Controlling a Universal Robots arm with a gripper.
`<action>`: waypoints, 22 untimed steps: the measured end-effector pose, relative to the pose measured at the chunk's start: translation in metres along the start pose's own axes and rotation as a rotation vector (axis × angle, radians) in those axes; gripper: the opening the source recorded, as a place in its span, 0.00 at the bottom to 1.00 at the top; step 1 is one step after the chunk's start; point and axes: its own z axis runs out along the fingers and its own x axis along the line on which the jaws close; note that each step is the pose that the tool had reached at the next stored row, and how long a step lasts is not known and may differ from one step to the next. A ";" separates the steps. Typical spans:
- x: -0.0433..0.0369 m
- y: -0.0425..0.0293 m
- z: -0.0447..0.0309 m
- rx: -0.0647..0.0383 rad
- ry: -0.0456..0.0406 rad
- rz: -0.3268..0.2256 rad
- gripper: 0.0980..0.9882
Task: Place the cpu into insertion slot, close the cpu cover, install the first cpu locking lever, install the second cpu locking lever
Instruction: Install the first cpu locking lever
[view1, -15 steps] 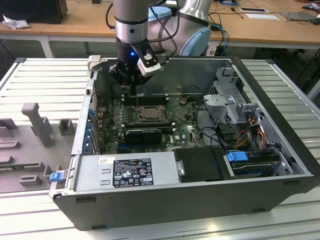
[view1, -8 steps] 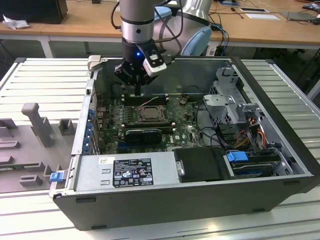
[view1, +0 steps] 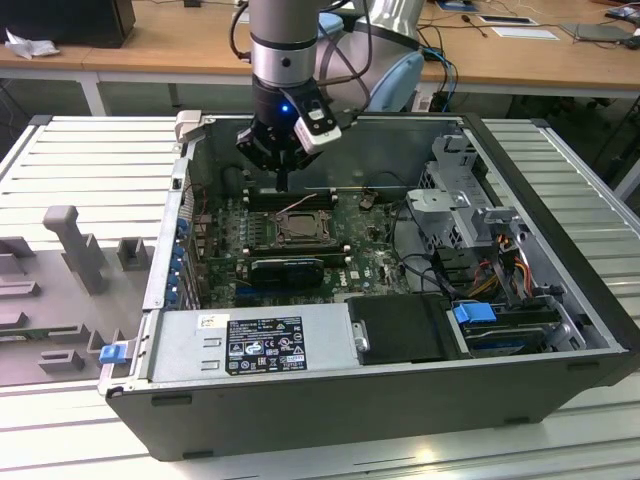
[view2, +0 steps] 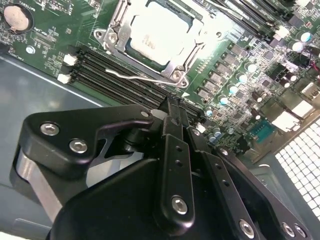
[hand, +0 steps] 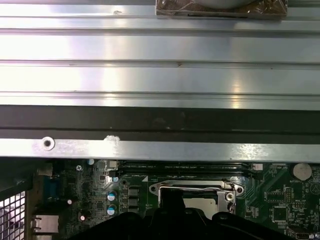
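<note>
Silvery-grey cpu (view2: 159, 34) seated under closed cpu cover (view2: 176, 64) | end effector (view2: 174, 114) fingers together, empty

The arm comes straight down, its silver wrist section vertical and a blue light glowing on the black housing below it. The gripper (view1: 284, 183) points downward; in the second wrist view its black fingers (view2: 174, 150) lie pressed together, the jaws closed with nothing between them.

A pale silvery cpu (view2: 156, 31) sits in a silver cover (view2: 172, 67) on a green board (view2: 45, 40), the gripper (view2: 172, 122) black, its slots (view2: 115, 80) seemingly black.
</note>
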 end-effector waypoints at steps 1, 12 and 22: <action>-0.0012 0.0000 0.0001 0.000 0.0000 0.000 0.01; -0.0103 -0.0001 0.0016 0.000 0.0000 0.000 0.01; -0.0124 -0.0002 0.0031 0.000 -0.0002 0.000 0.01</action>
